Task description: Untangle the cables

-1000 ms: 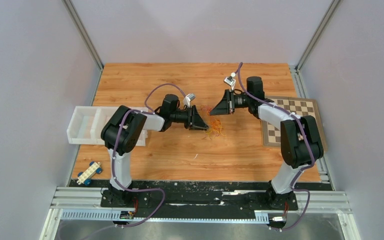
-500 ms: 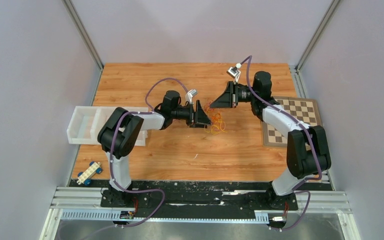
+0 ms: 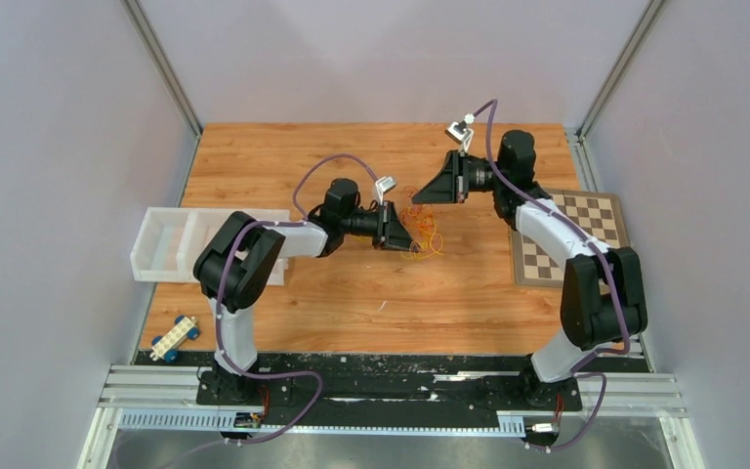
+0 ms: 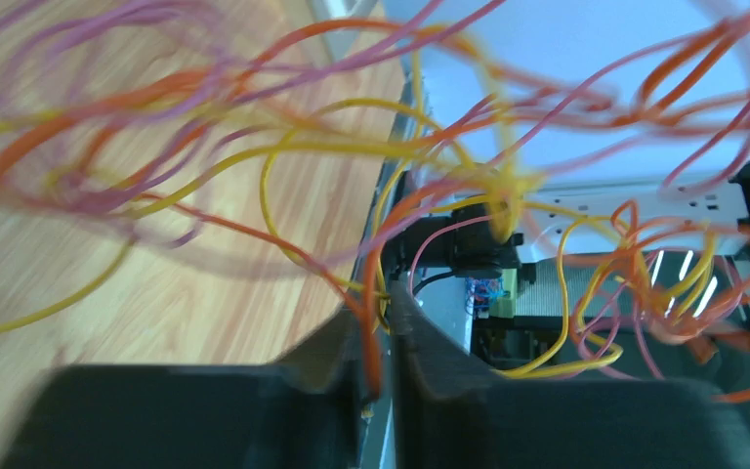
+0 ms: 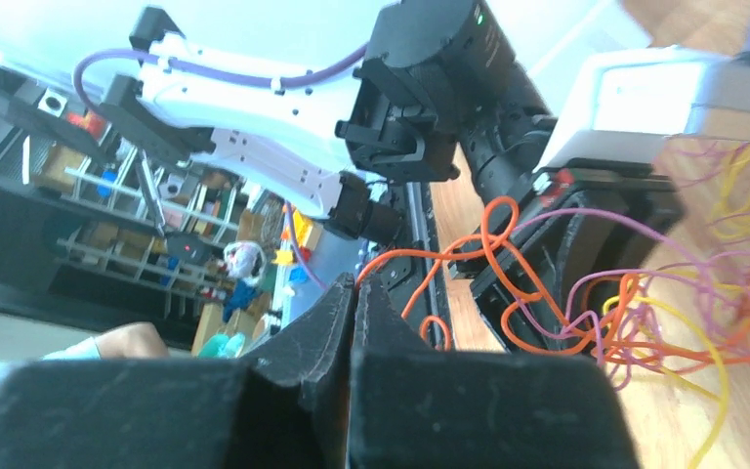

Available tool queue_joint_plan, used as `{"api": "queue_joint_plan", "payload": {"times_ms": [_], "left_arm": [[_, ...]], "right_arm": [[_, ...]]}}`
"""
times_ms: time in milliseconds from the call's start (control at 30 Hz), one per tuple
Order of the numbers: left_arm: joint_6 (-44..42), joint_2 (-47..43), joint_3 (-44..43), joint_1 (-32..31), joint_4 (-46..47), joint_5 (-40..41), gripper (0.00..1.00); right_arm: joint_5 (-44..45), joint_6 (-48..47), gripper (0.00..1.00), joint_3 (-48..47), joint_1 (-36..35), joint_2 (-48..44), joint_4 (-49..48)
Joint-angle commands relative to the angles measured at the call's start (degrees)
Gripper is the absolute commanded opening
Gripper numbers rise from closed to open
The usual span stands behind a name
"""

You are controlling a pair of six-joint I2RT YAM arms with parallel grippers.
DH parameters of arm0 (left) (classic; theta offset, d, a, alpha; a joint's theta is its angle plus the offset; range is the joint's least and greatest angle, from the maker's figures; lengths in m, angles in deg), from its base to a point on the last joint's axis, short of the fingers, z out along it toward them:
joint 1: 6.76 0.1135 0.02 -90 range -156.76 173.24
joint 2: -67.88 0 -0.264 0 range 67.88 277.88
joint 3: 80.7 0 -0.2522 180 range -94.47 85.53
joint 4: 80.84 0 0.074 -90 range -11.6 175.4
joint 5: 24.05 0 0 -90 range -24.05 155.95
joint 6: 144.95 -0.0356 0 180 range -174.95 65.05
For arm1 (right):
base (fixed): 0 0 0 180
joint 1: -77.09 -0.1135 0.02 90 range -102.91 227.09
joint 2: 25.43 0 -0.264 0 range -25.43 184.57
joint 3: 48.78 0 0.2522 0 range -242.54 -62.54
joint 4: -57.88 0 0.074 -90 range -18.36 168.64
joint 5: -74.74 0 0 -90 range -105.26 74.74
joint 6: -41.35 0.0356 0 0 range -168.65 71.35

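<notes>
- Overhead view: the biggest risk was that pulling the two arms apart would cinch the knot tighter, because both grippers appeared to hold strands of the same clump.
- The left gripper was stretched out low over the wooden table, forearm nearly level. The cables lay in a loose tangle right at its fingertips.
- The right gripper reached in from the opposite side, raised higher and held about level. The tangle sat just below and ahead of its tips, between the two grippers.
- Left wrist view: the left gripper's fingers stood nearly together with an orange cable running down through the narrow slot. It read as a pinch on that strand.
- Yellow, pink and orange loops filled the air beyond the fingertips, some draped close over them. A loop could snag on a finger and drag the whole clump along.
- Right wrist view: the right gripper's fingers were pressed tight together, with an orange strand leaving from their tips and curling away towards the left arm.
- That strand was far thinner than the fingers, so it could slip free under tension.
- The rest of the tangle hung off to one side of the fingertips, just above the wood.
</notes>
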Motion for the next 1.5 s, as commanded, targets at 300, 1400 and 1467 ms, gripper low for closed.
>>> {"api": "queue_joint_plan", "payload": {"times_ms": [300, 1400, 1467], "left_arm": [[-34.22, -15.81, -0.88, 16.76, -46.38, 12.08, 0.00], [-56.51, -31.39, -11.14, 43.59, -73.29, 20.47, 0.00], [-55.73, -31.28, -12.16, 44.99, -72.86, 21.22, 0.00]], "right_arm": [[14.99, -44.35, 0.00, -18.97, 30.17, -0.83, 49.88], [38.86, -61.04, 0.00, -33.13, 47.90, 6.95, 56.25], [40.04, -61.60, 0.00, -34.08, 48.82, 7.43, 56.27]]}}
